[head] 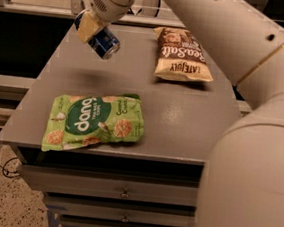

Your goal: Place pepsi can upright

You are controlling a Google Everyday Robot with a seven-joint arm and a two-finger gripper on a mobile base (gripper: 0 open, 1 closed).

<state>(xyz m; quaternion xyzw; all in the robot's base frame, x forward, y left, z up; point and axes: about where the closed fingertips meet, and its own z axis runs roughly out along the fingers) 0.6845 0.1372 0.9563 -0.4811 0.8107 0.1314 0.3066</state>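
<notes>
claw clamped on pepsi can, can tilted in the air above back-left of tabletop, green dang bag lying front-left, brown snack bag back-right.

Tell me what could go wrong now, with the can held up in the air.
1. The can hangs tilted in the gripper, over the table near a far corner. Released like this, it may land on its side and roll off.
2. It seems held around its middle, but it might slip.
</notes>
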